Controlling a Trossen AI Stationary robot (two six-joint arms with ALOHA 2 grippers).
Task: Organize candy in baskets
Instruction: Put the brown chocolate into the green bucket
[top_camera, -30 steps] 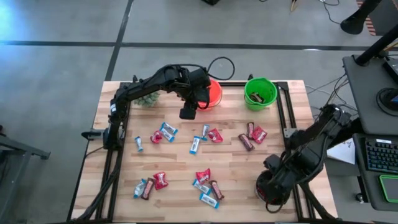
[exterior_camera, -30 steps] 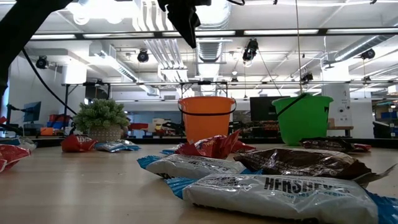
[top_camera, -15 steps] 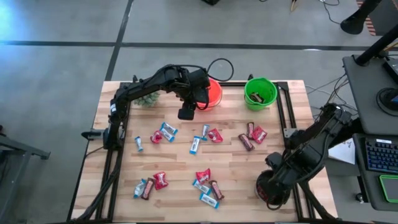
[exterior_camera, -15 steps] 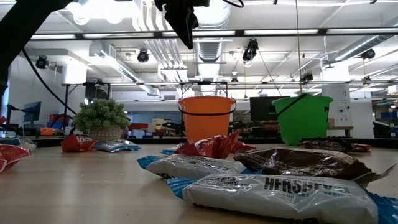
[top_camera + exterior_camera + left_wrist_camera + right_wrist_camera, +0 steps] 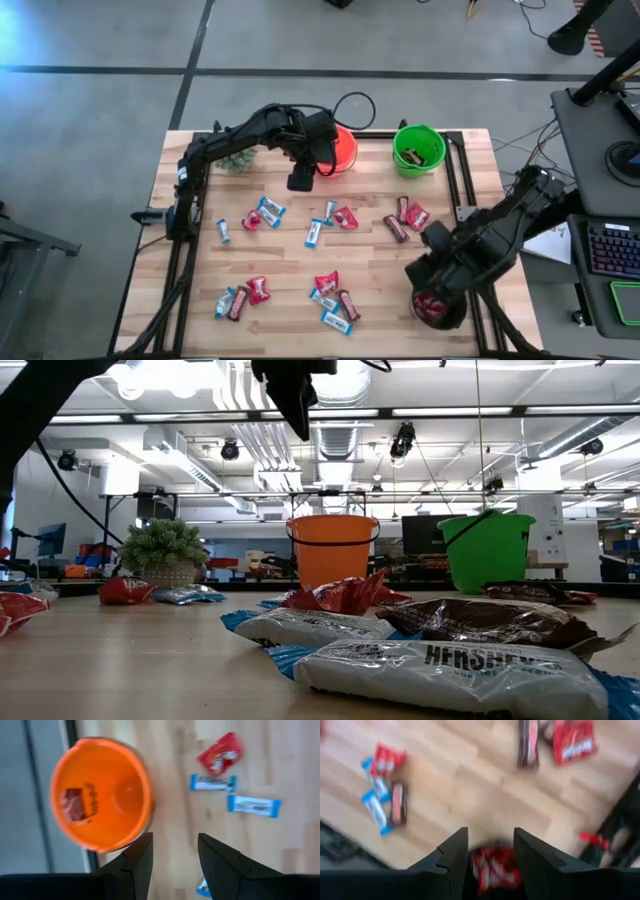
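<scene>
Above the black basket (image 5: pixel 437 308) the right gripper (image 5: pixel 490 857) stands apart; left gripper (image 5: pixel 175 855) likewise beside the orange basket (image 5: pixel 100 795).

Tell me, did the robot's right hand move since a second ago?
Yes. In the high view the right hand has shifted away from the table's near edge, a little toward the green basket. A red candy now shows in the black basket.

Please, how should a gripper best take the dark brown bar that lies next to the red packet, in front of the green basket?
Probably from straight above, closing across the middle of the brown bar. It lies flat and is long and narrow, so its short width suits the fingers. A red packet lies close on one long side, so one finger must slip into that narrow space, or the bar should first be nudged away.
</scene>
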